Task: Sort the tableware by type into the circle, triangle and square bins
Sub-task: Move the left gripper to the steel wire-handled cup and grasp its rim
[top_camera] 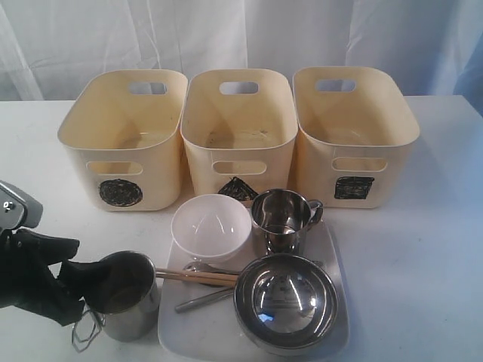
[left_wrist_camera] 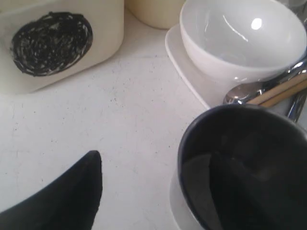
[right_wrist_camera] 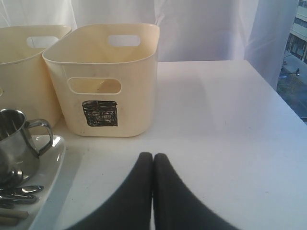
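Left gripper [left_wrist_camera: 153,158] wide open, gripping nothing: one finger [left_wrist_camera: 72,191] outside mug [top_camera: 128,294], the other looks to be inside its rim. Mug is on table [top_camera: 423,249], just beside plate [top_camera: 189,332] at its 9 o'clock. On plate: white bowl [top_camera: 211,226] 11, second mug [top_camera: 279,219] 1, steel bowl [top_camera: 285,302] 5, chopsticks [top_camera: 196,277] and cutlery [top_camera: 204,300] 8. Behind plate: circle bin [top_camera: 121,143] 10, triangle bin [top_camera: 238,136] 12, square bin [top_camera: 355,136] 2. Right gripper [right_wrist_camera: 152,191] closed tight, empty.
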Robot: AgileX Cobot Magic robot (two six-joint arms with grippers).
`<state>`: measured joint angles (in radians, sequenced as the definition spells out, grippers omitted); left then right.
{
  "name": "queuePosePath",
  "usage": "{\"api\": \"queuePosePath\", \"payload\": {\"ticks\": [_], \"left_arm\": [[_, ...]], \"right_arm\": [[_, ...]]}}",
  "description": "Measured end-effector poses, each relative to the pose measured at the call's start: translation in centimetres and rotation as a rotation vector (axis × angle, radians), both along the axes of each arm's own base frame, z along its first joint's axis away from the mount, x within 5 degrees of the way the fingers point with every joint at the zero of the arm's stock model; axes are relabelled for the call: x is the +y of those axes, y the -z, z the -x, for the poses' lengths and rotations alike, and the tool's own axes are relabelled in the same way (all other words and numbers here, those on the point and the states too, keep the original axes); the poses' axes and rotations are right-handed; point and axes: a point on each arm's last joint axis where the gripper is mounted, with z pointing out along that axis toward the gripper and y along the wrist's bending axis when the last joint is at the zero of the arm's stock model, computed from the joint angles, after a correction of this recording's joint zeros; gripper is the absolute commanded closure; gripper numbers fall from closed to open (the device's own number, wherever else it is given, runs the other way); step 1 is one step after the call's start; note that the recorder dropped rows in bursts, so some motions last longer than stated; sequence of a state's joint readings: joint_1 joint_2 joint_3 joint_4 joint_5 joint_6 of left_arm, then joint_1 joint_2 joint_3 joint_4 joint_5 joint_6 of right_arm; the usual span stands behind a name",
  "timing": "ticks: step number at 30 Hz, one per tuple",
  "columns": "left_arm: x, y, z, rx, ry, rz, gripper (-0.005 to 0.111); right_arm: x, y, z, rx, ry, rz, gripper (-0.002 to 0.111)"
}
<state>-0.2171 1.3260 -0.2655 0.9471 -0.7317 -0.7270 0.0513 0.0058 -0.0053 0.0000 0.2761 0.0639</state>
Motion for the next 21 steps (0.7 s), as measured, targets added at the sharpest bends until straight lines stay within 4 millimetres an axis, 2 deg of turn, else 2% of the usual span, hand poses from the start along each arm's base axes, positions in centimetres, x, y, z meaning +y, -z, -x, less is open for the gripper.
{"api": "queuePosePath", "payload": {"ticks": [13, 17, 21], "left_arm": [[0.00, 0.14, 0.07, 0.034, -0.026, 0.011, 0.040], [0.00, 0.14, 0.07, 0.038, -0.029, 0.015, 0.046], [0.00, 0.14, 0.07, 0.047, -0.039, 0.026, 0.047]], "right_arm": [[0.00, 0.00, 0.00, 0.000, 0.000, 0.000, 0.108], [0.00, 0.00, 0.00, 0.000, 0.000, 0.000, 0.108], [0.00, 0.00, 0.00, 0.000, 0.000, 0.000, 0.108]]}}
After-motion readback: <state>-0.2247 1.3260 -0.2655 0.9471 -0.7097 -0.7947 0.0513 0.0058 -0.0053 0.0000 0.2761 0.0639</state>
